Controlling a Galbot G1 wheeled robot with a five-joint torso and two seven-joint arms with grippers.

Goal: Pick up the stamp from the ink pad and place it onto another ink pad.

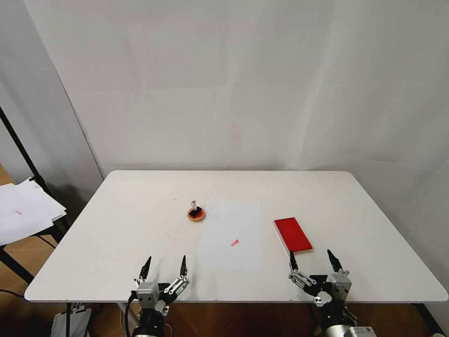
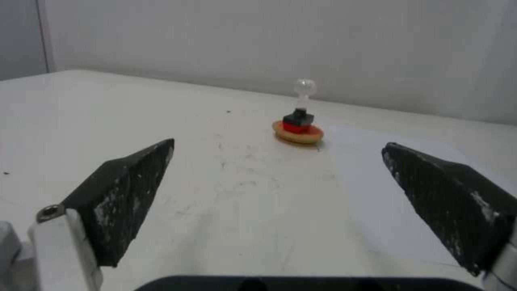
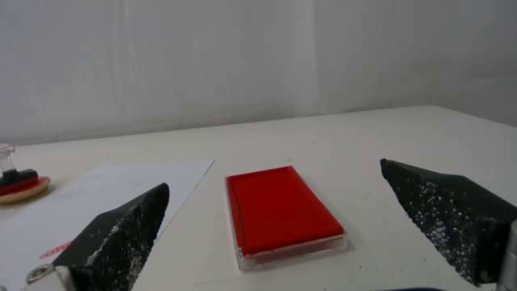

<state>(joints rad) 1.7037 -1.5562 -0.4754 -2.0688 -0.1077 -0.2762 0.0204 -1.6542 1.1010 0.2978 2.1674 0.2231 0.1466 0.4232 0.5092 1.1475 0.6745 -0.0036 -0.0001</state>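
Observation:
The stamp (image 1: 195,206), a black base with a clear round knob, stands upright on the small round tan-rimmed ink pad (image 1: 197,215) left of the table's middle. The red rectangular ink pad (image 1: 293,235) lies bare on the right side. My left gripper (image 1: 166,258) hovers open near the front edge, well short of the stamp (image 2: 299,113) and round pad (image 2: 299,137). My right gripper (image 1: 310,252) is open just in front of the red pad (image 3: 280,208). The right wrist view also catches the stamp (image 3: 13,174) on the round pad (image 3: 24,193) at its edge.
A white paper sheet (image 1: 230,229) with a small red mark (image 1: 235,242) lies between the two pads. The white table (image 1: 117,224) ends at a wall behind. A stand with loose papers (image 1: 23,210) sits off the table's left side.

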